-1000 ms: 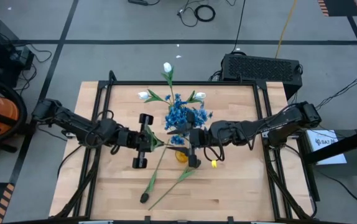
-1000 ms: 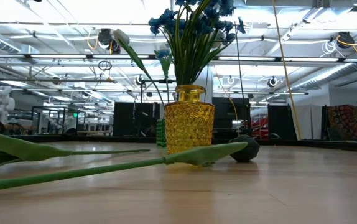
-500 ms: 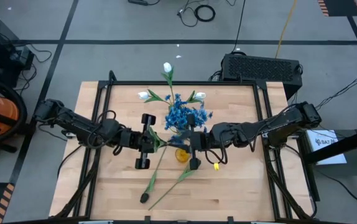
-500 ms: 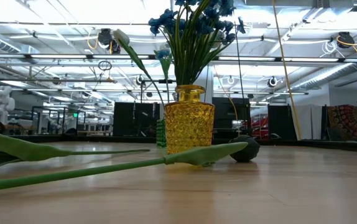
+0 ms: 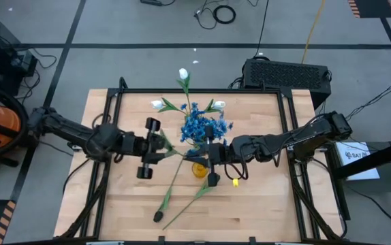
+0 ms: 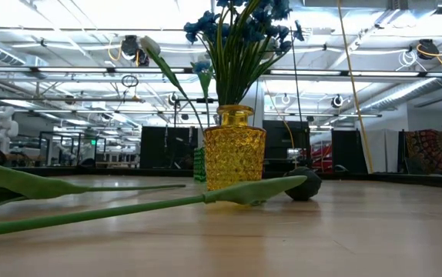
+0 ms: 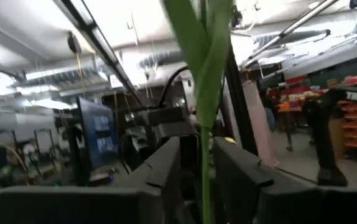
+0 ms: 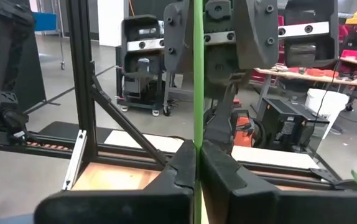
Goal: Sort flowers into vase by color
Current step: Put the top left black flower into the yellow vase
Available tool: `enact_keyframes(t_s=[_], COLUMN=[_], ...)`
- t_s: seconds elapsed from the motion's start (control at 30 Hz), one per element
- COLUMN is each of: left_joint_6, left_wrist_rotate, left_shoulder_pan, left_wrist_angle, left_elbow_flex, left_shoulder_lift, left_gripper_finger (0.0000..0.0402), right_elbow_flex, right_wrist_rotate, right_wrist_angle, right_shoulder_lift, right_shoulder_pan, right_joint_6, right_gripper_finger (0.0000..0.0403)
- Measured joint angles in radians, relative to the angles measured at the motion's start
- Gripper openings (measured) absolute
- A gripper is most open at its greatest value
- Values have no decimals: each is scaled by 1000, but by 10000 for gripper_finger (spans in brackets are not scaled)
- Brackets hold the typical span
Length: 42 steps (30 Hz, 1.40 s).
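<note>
Nearest the table's front edge, a flower stem (image 5: 170, 189) with a dark bud lies flat on the wooden table (image 5: 263, 197), a second leafy stem (image 5: 190, 201) beside it.

Mid-table: yellow glass vase (image 6: 234, 148) upright, holding blue flowers (image 5: 201, 126), with white tulips (image 5: 182, 75) behind it. A dark bud (image 6: 304, 185) rests just beside its base.

Right gripper (image 8: 196, 163) sits just by the vase, fingers pressed shut on a thin green stem (image 8: 198, 68) that rises straight between them.

Left gripper (image 7: 197, 163), left of the vase, has its fingers parted with a leafy stem (image 7: 207, 68) standing in the gap; contact with either finger can't be made out.

Far right, off the table, a white label (image 5: 353, 153) bears print, unreadable from here.
</note>
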Motion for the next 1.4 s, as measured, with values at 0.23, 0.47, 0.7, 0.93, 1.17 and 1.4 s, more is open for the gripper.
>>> enact_keyframes(t_s=[0.23,0.47,0.7,0.93,1.17,1.4], left_joint_6=[-109,-134,-105,-101,-98,-71], left_wrist_rotate=[-5,-39,-45,-52,-52,-52], left_shoulder_pan=[0,0,-1,-5,-5,-5], left_wrist_angle=[-145,-303,-296,-336,-365,-380], left_elbow_flex=[19,122,165,167,167,167], left_shoulder_lift=[-56,26,69,40,20,20], left_gripper_finger=[139,192,212,212,193,122], right_elbow_flex=[1,2,2,2,2,2], right_wrist_rotate=[0,0,0,2,32,32], right_wrist_angle=[-6,-12,-34,-39,-58,-58], right_shoulder_lift=[0,0,0,0,0,0], right_shoulder_pan=[0,0,-2,-2,-3,-2], right_joint_6=[51,51,70,82,89,96], right_gripper_finger=[2,1,1,0,1,13])
